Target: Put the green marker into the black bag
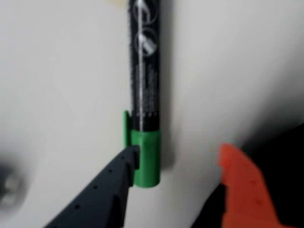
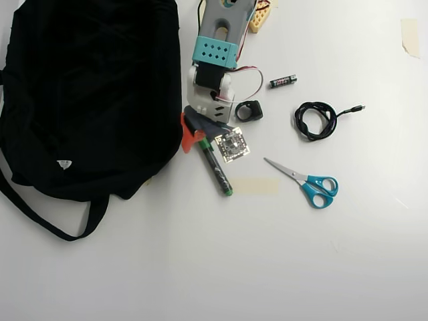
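In the overhead view, bare white table lies open below the large black fabric bag — the small square circuit board beside the green-capped marker is the claw's own wrist camera.

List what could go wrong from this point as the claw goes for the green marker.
1. In the wrist view the open claw sits off-centre: the dark finger is still above the green marker at its cap while the orange finger is well clear, so closing may roll the pen away.
2. Gripping at the cap end, far from the middle, the marker could tilt or slip on the way to the black bag.
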{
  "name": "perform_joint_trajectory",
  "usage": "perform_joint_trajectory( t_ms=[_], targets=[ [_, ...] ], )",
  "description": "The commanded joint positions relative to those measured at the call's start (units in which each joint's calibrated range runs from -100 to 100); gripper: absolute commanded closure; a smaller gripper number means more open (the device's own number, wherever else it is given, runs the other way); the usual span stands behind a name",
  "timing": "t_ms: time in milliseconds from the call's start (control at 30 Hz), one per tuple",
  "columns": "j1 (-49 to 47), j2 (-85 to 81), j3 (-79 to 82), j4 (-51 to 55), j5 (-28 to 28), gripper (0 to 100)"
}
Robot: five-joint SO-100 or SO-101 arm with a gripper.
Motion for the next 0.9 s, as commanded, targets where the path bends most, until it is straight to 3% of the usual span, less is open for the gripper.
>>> perform_joint_trajectory(
  t_ms=[0, 267, 867],
  targets=[
    [-0.78, -0.30, -2.44, 1.84, -0.19, 69],
    [-3.25, -0.38, -2.71, 2.44, -1.60, 60],
    [-5.57, -0.30, -7.56, 9.16, -8.99, 57]
  ],
)
